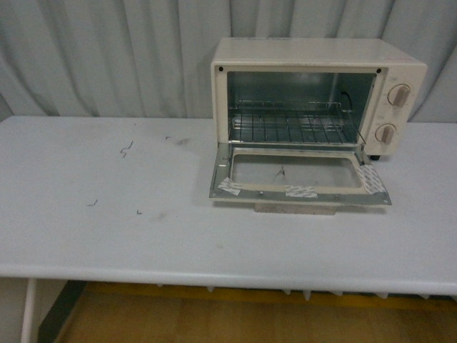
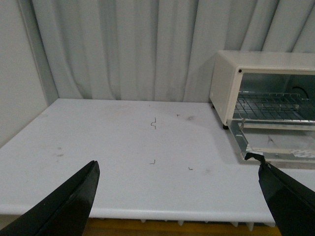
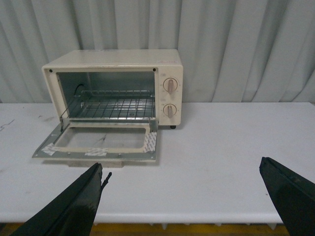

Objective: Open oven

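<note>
The cream-white oven (image 1: 400,68) stands at the back right of the white table (image 1: 107,236). Its door (image 1: 300,179) lies folded down flat on the tabletop, glass window up, and the wire rack (image 1: 293,125) shows inside. Two round knobs (image 1: 398,95) sit on its right panel. The oven (image 3: 167,64) also shows in the right wrist view and the oven (image 2: 224,83) in the left wrist view. My left gripper (image 2: 179,194) is open near the table's front edge, well short of the oven. My right gripper (image 3: 182,194) is open too, back from the door. Neither arm appears in the front view.
Grey pleated curtains (image 1: 107,50) hang behind the table. Small dark scuff marks (image 1: 126,150) dot the tabletop left of the oven. A pale wall (image 2: 19,73) borders the table's left end. Wooden floor (image 1: 214,318) shows below the front edge.
</note>
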